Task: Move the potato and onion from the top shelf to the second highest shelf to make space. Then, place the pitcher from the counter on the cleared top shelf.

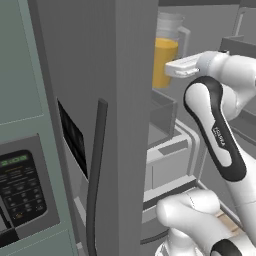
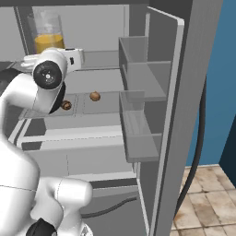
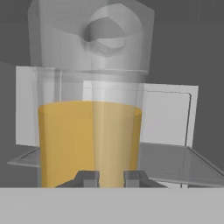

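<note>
Inside the fridge, up at the top shelf (image 3: 175, 164), I see my jaws pinching the pitcher (image 3: 89, 140) of orange liquid; potato (image 2: 66, 105) and onion (image 2: 95, 96) lie one shelf lower.

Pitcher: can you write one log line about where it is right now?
pitcher: held, upright, juice inside | hand: shut on its handle | place: inside fridge, at top shelf | potato, onion: shelf below

The potato (image 2: 66, 105) and the onion (image 2: 95, 96) are set near each other on the second highest shelf (image 2: 103, 107) of the fridge.
</note>
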You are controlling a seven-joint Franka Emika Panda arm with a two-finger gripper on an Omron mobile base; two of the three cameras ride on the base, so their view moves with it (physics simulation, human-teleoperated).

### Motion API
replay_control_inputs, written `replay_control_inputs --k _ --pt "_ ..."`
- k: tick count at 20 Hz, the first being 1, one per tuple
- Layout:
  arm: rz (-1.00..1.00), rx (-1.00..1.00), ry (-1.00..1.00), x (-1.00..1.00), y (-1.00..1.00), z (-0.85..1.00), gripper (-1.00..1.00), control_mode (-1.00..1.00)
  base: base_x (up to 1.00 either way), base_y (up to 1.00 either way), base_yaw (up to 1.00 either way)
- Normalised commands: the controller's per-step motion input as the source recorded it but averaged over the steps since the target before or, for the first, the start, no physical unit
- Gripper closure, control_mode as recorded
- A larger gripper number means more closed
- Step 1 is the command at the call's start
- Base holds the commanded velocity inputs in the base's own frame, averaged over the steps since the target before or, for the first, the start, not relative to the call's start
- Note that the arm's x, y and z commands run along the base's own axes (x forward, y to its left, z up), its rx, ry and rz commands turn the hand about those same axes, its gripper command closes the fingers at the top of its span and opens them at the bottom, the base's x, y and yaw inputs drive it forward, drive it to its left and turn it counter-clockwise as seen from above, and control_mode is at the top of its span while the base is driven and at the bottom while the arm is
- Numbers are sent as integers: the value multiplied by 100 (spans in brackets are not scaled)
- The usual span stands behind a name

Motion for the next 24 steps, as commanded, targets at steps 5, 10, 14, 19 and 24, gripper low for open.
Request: replay_control_inputs --k 5,10,14,19,24 --pt "0 -1 0 51 0 -21 100 -100 0 0 0" --pt "0 0 0 54 0 0 100 -100 0 0 0" --pt "0 0 0 57 1 0 100 -100 0 0 0" --pt "0 0 3 66 14 0 100 -100 0 0 0" --pt "0 -2 5 72 30 -4 100 -100 0 0 0"
